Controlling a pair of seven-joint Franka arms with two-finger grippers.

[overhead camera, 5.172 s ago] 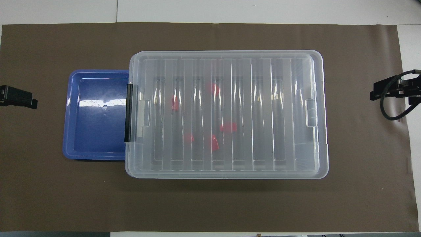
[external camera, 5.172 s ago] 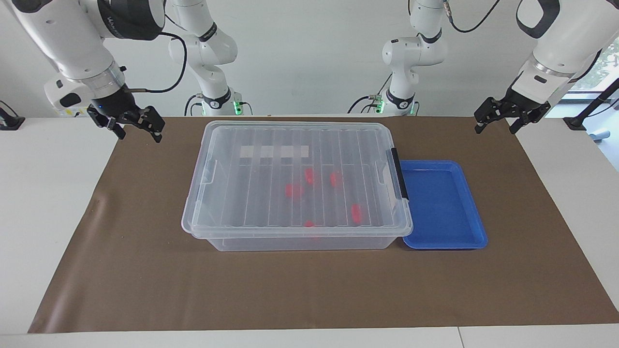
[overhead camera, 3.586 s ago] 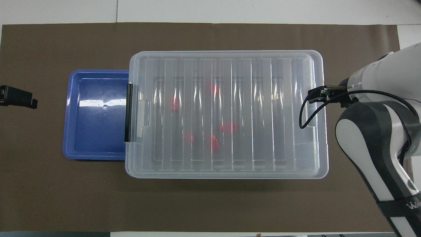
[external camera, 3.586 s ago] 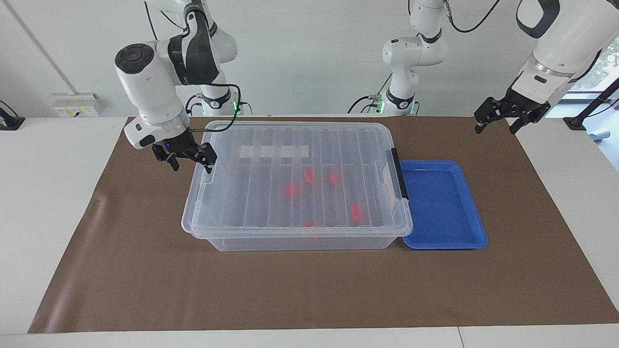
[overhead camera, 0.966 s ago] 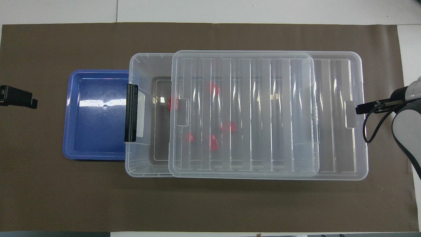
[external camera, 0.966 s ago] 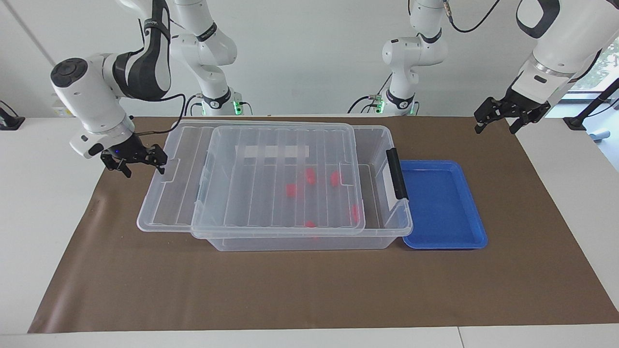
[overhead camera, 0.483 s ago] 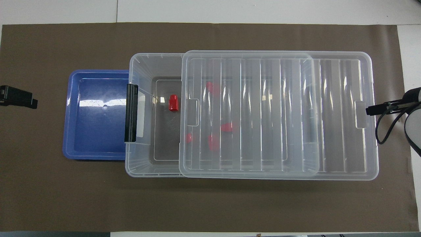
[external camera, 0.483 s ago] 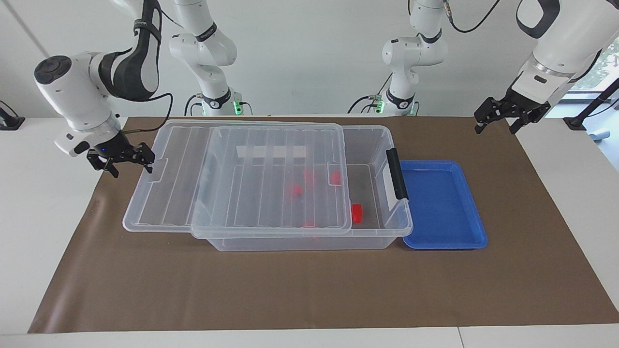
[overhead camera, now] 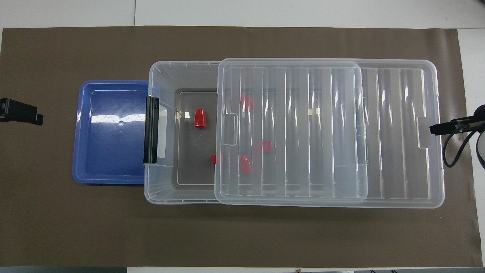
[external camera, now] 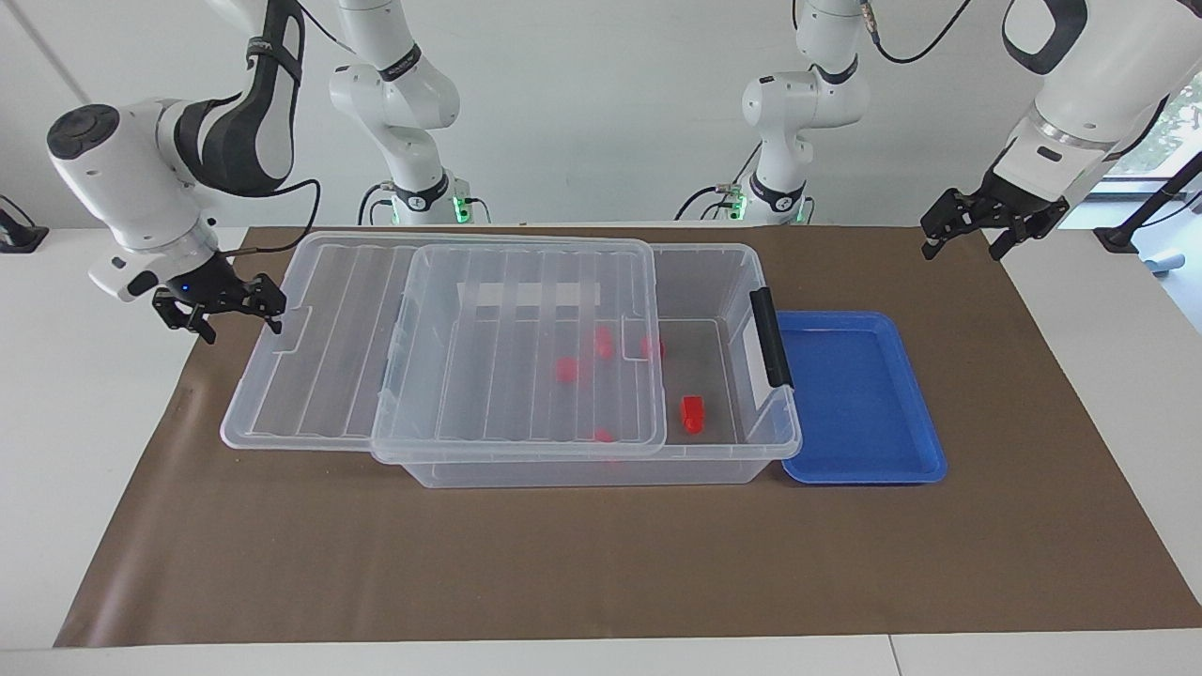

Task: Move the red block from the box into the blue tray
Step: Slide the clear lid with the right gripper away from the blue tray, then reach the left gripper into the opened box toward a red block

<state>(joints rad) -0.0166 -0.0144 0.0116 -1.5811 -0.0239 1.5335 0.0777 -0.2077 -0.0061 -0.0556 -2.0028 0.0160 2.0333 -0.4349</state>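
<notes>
The lid (external camera: 441, 343) has slid further toward the right arm's end of the table than it was half a second ago, and now overhangs that end of the box (external camera: 723, 282) while resting across most of it. This opens a wider strip at the box's handle end, where one red block (overhead camera: 199, 118) lies fully uncovered on the floor of the box; another peeks out at the lid's edge, and the rest show only through the clear plastic. The blue tray (overhead camera: 81, 151) sits empty on the brown mat, touching the handle end of the box, so judging by this the block could now be reached from above.

The right gripper (external camera: 219, 305) is at the lid's outer edge tab, fingers spread; whether a fingertip is hooked on the tab I cannot tell. The left gripper (external camera: 991, 223) waits over the middle of the mat's left edge, fingers spread, holding nothing.
</notes>
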